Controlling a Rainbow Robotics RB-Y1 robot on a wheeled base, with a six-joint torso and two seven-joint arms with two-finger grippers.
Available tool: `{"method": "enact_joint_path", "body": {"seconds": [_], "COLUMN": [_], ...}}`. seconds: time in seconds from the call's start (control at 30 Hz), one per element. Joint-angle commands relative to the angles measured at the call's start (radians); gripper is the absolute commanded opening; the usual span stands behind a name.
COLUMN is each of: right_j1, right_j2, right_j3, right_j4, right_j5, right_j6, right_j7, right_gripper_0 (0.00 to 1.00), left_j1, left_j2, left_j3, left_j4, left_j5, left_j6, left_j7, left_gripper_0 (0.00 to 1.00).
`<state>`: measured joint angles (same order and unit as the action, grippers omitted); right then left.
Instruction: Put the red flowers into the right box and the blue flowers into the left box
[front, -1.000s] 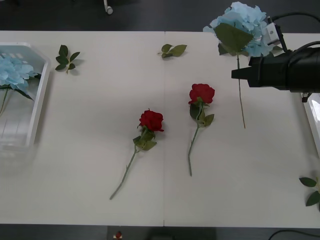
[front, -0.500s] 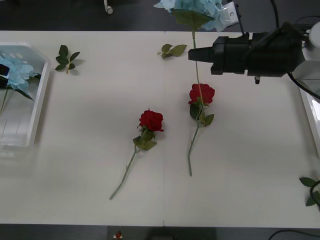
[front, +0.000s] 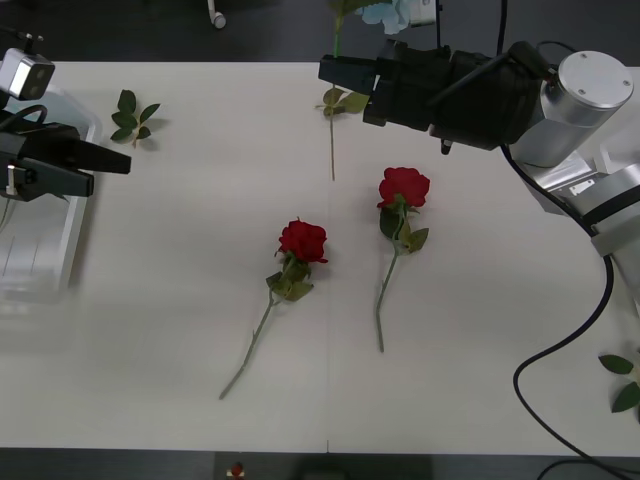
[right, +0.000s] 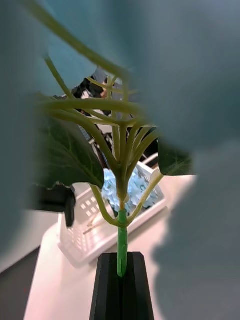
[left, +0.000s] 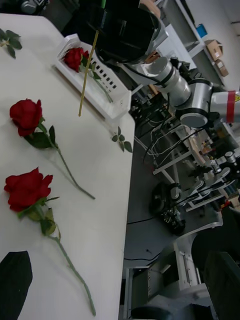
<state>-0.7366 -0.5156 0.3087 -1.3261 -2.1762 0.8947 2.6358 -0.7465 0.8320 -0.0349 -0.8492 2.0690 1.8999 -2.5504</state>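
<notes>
My right gripper (front: 324, 72) is shut on the green stem (right: 122, 248) of a blue flower, high over the table's far middle. The pale bloom (front: 396, 12) sticks up at the top edge and the stem's end (front: 332, 150) hangs toward the table. Two red flowers (front: 303, 240) (front: 404, 186) lie mid-table. My left gripper (front: 110, 175) is open beside the left box (front: 72, 235), which holds another blue flower (right: 134, 186). The right box (left: 113, 103) holds one red flower (left: 74, 57).
Loose green leaf sprigs lie at the far left (front: 134, 114), the far middle (front: 346, 100) and the near right edge (front: 622, 380). My right arm (front: 500, 95) spans the table's far right. A black cable (front: 560, 350) loops over the near right.
My right gripper has carried the blue flower leftward from the far right to the far middle. My left arm has come into view at the left box.
</notes>
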Motion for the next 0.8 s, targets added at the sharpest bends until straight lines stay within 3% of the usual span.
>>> {"method": "enact_joint_path", "body": {"seconds": [0.03, 0.43, 0.8], "right_j1": [-0.029, -0.035, -0.035], "right_j2": [0.043, 0.128, 0.132], "right_j3": [0.0, 0.003, 0.015], "right_j4": [-0.01, -0.01, -0.01], "right_j5": [-0.025, -0.06, -0.066], "right_j6": [-0.005, -0.022, -0.025], "right_j7": [0.003, -0.008, -0.011], "right_gripper_0": [0.0, 0.0, 0.0], "left_j1": [0.044, 0.053, 0.052], "left_j2": [-0.033, -0.134, -0.229], "left_j3": [-0.022, -0.129, -0.157], "left_j4": [-0.062, -0.137, -0.223], "left_j5": [0.075, 0.171, 0.18], "left_j6": [-0.065, -0.259, -0.398], "left_j7": [-0.018, -0.048, -0.051], "left_gripper_0": [1.0, 1.0, 1.0]}}
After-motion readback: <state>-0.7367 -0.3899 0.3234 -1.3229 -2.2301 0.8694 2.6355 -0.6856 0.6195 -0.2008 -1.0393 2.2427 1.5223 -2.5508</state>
